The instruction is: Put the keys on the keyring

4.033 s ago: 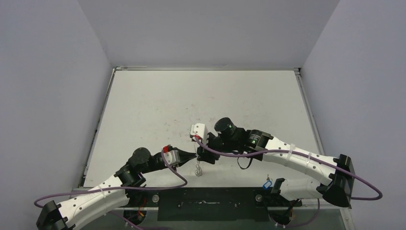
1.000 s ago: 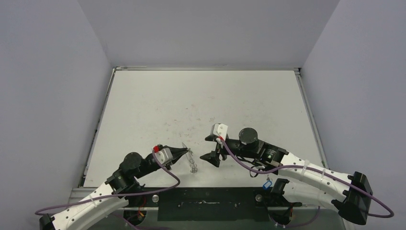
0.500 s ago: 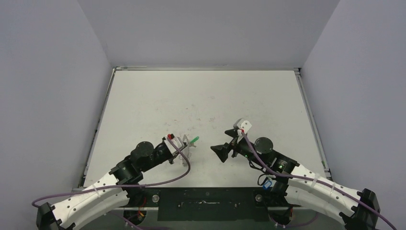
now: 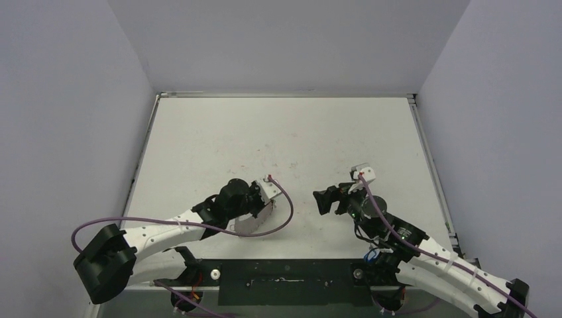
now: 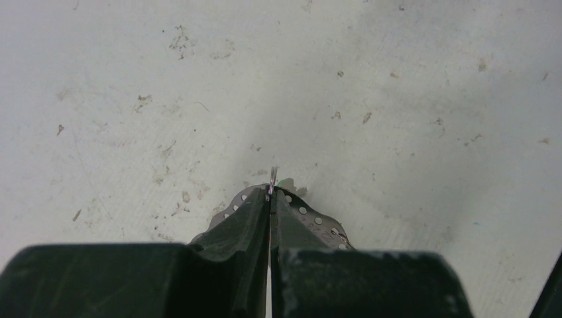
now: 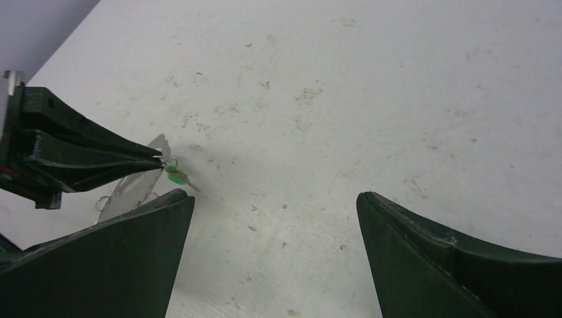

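My left gripper (image 5: 270, 193) is shut on the keyring (image 5: 272, 175), a thin wire loop that sticks out at its tips. A flat grey perforated plate (image 5: 311, 215) hangs under the fingers. In the right wrist view the green key (image 6: 175, 175) dangles from the loop at the left gripper's (image 6: 161, 159) tips, just above the table. My right gripper (image 6: 272, 199) is open and holds nothing, a short way right of the key and facing it. From above, the left gripper (image 4: 268, 207) and right gripper (image 4: 325, 199) stand apart. A bit of the blue key (image 4: 373, 253) shows under the right arm.
The white table (image 4: 285, 139) is stained and bounded by grey walls. Purple cables (image 4: 285, 212) loop from both wrists. A black strip (image 4: 285, 281) with the arm bases runs along the near edge.
The two grippers, together at the ring four seconds ago, have separated. My right gripper opened wide and drew back to the right. The left gripper turned and came down with the ring and green key.
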